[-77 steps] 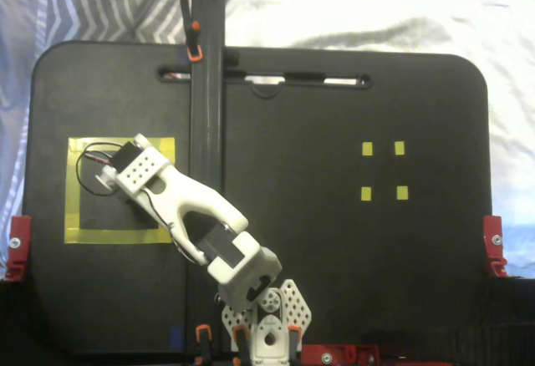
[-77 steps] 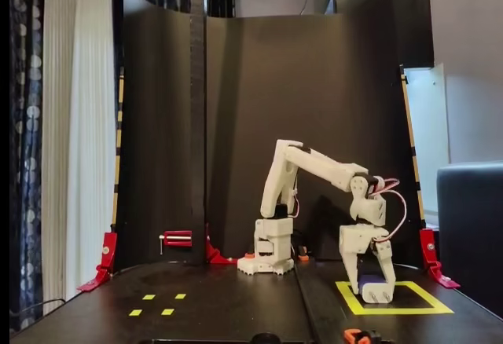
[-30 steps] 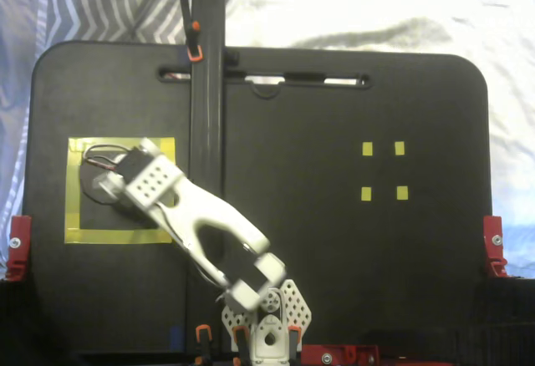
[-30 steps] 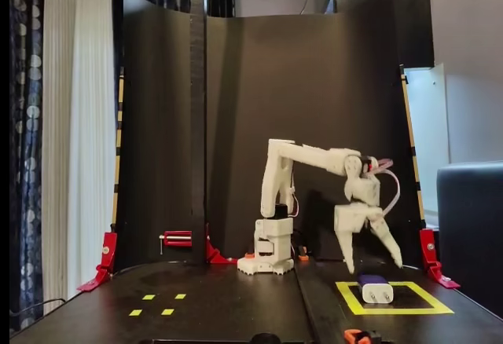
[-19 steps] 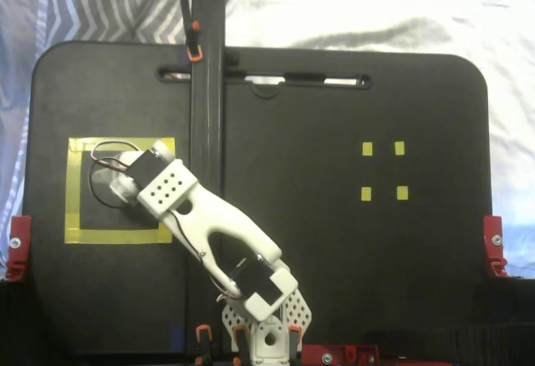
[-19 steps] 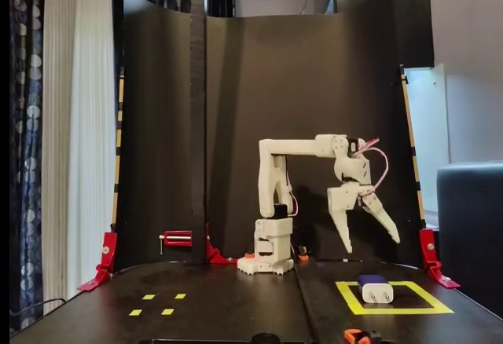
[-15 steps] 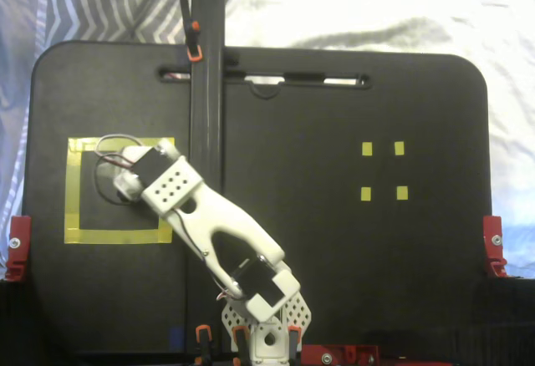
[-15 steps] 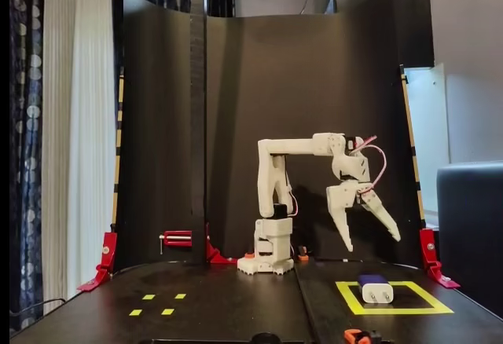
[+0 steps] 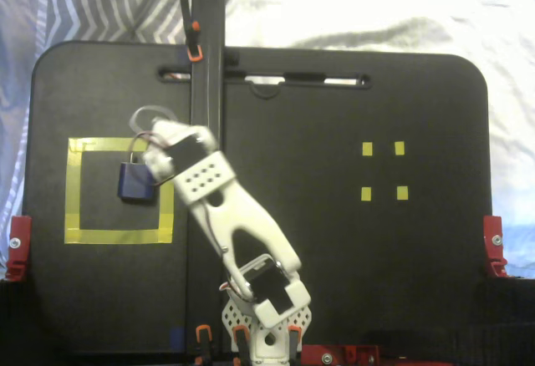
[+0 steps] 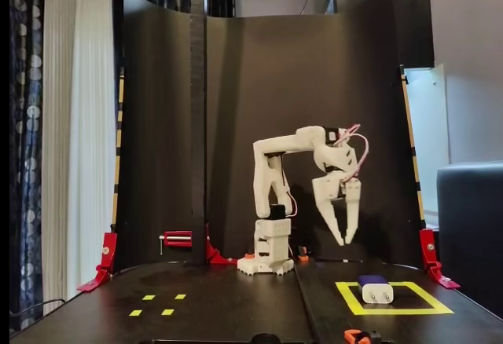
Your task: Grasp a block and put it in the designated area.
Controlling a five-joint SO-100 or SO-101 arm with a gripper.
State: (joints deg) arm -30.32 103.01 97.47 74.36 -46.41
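Observation:
A blue block [image 9: 133, 182] lies on the black mat inside the yellow tape square [image 9: 75, 190]. In a fixed view from the front it looks pale with a purple top [image 10: 375, 289], inside the same square [image 10: 424, 310]. My white gripper [image 10: 344, 241] hangs in the air well above the block, fingers pointing down, slightly open and empty. From above, the gripper [image 9: 153, 165] overlaps the block's right edge.
Four small yellow tape marks [image 9: 383, 170] sit on the right half of the mat, also seen at the front left [image 10: 157, 305]. A black vertical post [image 9: 207, 48] stands behind the arm. Red clamps [image 9: 18, 245] hold the mat's edges.

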